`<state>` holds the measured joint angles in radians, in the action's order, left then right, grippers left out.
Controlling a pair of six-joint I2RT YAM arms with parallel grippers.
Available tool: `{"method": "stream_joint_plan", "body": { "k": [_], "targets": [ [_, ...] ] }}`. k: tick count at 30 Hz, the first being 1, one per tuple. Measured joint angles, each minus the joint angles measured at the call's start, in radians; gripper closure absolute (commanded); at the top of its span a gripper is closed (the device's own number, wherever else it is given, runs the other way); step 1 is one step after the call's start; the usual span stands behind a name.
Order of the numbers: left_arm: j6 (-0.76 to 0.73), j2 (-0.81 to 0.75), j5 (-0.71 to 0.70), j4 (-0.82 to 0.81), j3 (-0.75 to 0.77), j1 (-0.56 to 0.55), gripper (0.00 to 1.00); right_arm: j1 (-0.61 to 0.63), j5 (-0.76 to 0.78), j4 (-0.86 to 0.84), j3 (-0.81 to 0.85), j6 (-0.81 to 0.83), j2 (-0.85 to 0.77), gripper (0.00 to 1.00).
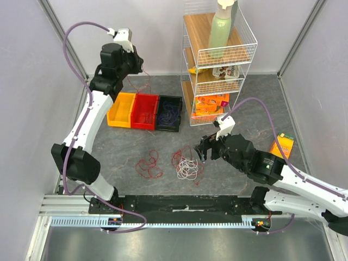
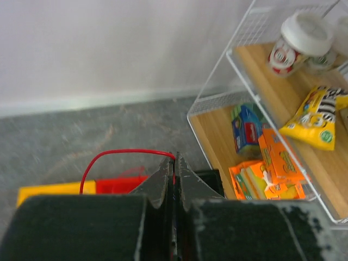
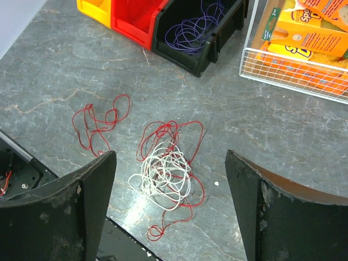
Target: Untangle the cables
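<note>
On the table's near middle lies a red and white tangle, light, limp and probably springy; a loose outer loop looks the best hold. A separate red cable lies just left of it. The right gripper hangs wide open above the tangle. Far left, the left gripper pinches a red wire, whose lower end is hidden behind the fingers.

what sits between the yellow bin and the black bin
The red bin, flanked by the yellow bin and the black bin, clearest in the top external view.
</note>
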<state>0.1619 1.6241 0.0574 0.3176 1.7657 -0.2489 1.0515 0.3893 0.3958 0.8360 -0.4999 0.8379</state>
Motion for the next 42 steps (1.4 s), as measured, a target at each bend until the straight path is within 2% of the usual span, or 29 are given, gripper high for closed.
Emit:
{"method": "stream_joint_plan", "body": {
  "k": [8,19,26,30,36,38,39,41,42],
  "targets": [
    [0.152,-0.027,-0.037,-0.059,-0.252,0.008,0.98,0.0,-0.003,-0.007,-0.028,-0.011,-0.048,0.12],
    [0.387,0.04,-0.029,-0.13,-0.39,0.102,0.98,0.0,-0.011,-0.009,-0.05,-0.032,-0.049,0.12],
    [0.459,0.207,-0.003,-0.13,-0.396,0.091,0.99,0.0,-0.014,-0.018,-0.054,-0.036,-0.039,0.12],
    [0.473,0.248,-0.039,-0.125,-0.394,0.065,0.95,0.0,-0.015,-0.021,-0.06,-0.042,-0.039,0.12],
    [0.473,0.321,-0.051,-0.066,-0.299,0.039,0.61,0.0,-0.018,-0.022,-0.061,-0.05,-0.039,0.12],
    [0.471,0.315,-0.053,-0.043,-0.299,0.037,0.54,0.0,-0.018,-0.022,-0.061,-0.05,-0.039,0.11],
    [0.472,0.304,-0.055,-0.034,-0.306,0.035,0.46,0.0,-0.018,-0.022,-0.061,-0.05,-0.038,0.11],
    [0.47,0.263,-0.056,-0.023,-0.338,0.034,0.16,0.0,-0.019,-0.022,-0.061,-0.05,-0.035,0.11],
    [0.469,0.23,-0.055,-0.008,-0.364,0.034,0.14,0.0,-0.019,-0.023,-0.062,-0.05,-0.031,0.11]
  ]
}}
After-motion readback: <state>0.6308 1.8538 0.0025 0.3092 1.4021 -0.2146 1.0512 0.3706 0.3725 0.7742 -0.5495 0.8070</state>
